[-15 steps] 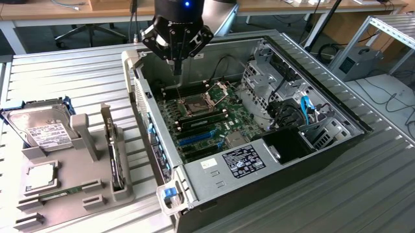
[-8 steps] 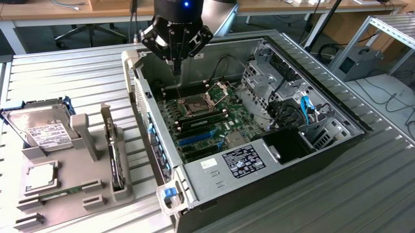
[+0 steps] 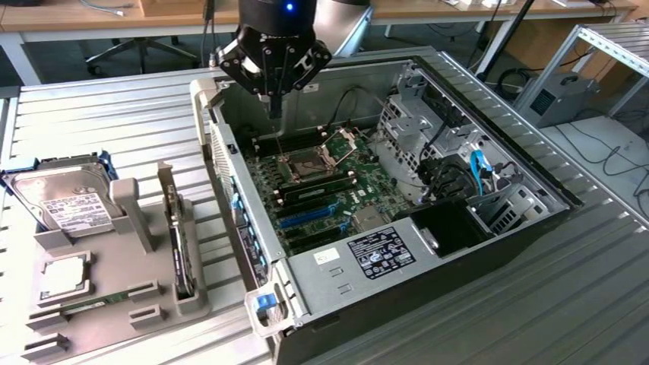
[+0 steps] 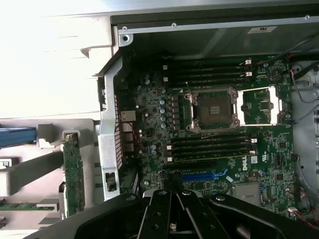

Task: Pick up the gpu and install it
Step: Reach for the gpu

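- Pickup stage, judging by the exterior view: the fingers (image 3: 273,100) hang pressed together and empty above the open computer case (image 3: 426,304), over its motherboard (image 3: 335,186).
- The graphics card (image 3: 182,255) stands on edge in a grey holder (image 3: 124,207) on the bench (image 3: 112,114), just beside the case at the exterior view's left, untouched.
- Wrist view: the fingers point at the motherboard, and the card (image 4: 74,177) sits outside the case wall.
- A grasp calls for parted fingers over the card's top edge.

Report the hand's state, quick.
Hand: closed, holding nothing, above the open computer case; the gpu stands in the grey holder beside the case.
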Tool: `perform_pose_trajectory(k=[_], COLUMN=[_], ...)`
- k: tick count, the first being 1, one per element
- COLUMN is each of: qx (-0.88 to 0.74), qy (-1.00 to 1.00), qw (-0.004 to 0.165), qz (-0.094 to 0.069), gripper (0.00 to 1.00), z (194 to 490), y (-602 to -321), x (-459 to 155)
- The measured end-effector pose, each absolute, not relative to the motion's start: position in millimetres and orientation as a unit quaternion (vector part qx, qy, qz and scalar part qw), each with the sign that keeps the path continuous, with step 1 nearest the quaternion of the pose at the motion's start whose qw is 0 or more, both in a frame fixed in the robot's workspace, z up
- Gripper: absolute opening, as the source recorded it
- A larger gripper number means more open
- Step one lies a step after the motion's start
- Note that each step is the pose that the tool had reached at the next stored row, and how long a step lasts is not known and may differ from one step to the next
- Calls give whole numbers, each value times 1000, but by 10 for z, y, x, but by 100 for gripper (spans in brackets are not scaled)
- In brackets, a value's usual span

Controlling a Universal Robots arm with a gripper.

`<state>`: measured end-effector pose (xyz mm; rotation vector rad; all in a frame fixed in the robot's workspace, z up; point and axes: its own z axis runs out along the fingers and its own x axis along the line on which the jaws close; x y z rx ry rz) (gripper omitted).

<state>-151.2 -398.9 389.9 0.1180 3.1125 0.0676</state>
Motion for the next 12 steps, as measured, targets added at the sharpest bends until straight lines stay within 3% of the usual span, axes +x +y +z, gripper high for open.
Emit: perform_pose_trajectory(k=[12], qx=[38], qy=[999], qw=[13], qz=[22], gripper=[11], z=[3895], y=[-3989], x=[-1564])
